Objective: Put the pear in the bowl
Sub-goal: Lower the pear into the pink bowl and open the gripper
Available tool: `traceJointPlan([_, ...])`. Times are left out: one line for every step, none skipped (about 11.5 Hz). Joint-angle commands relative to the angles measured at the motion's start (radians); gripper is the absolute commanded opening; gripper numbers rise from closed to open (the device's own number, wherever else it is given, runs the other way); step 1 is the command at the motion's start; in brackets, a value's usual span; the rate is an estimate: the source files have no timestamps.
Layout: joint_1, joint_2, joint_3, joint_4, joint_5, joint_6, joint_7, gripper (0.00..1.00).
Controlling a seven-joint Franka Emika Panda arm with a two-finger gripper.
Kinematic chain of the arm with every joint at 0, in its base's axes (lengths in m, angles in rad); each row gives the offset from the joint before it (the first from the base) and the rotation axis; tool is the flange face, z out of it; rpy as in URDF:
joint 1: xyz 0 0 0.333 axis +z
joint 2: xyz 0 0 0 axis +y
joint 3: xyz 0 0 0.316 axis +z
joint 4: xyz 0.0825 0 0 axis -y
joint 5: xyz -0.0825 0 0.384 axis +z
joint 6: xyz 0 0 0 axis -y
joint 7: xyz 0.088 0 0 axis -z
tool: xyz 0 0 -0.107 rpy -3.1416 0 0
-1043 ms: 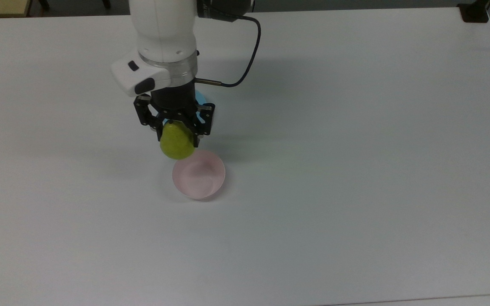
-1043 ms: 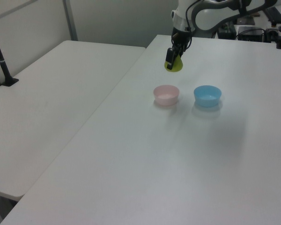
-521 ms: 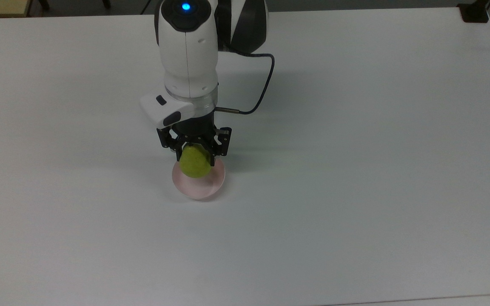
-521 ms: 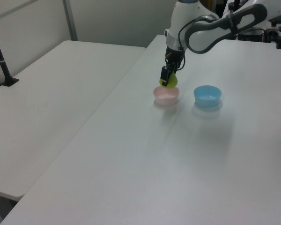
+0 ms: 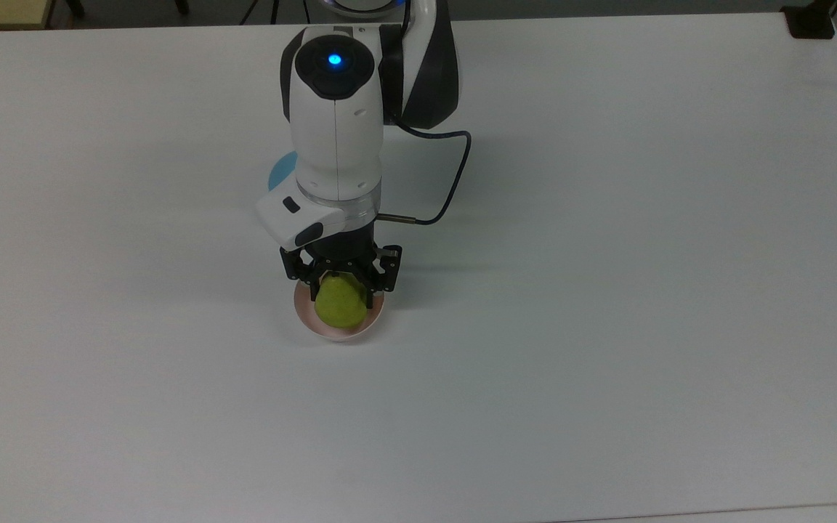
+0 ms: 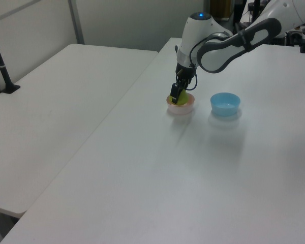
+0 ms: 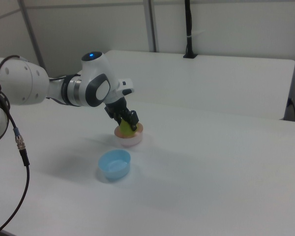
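yellow-green pear point(image 5: 339, 306), rounded, over pink bowl point(image 5: 333, 332)

No readable text, label, brand, number or sign on anything in view.

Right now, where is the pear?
The pear sits low in the pink bowl, gripped by the claw, near the top view's centre; the blue bowl stands apart.

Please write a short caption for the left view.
Gripper holds the pear inside the pink bowl, blue bowl alongside.
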Motion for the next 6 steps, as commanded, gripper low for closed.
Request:
traceJointPlan([0.013, 0.003, -0.009, -0.008, -0.037, 0.025, 0.015, 0.56])
traceJointPlan([0.013, 0.003, -0.009, -0.008, -0.037, 0.025, 0.015, 0.62])
traceJointPlan([0.013, 0.002, -0.009, -0.01, -0.037, 0.025, 0.017, 0.72])
traceJointPlan([0.013, 0.0, -0.009, -0.008, -0.036, 0.019, 0.017, 0.81])
traceJointPlan([0.013, -0.009, -0.009, -0.008, -0.036, 0.01, 0.017, 0.87])
traceJointPlan([0.013, -0.02, -0.009, -0.008, -0.034, 0.007, 0.017, 0.92])
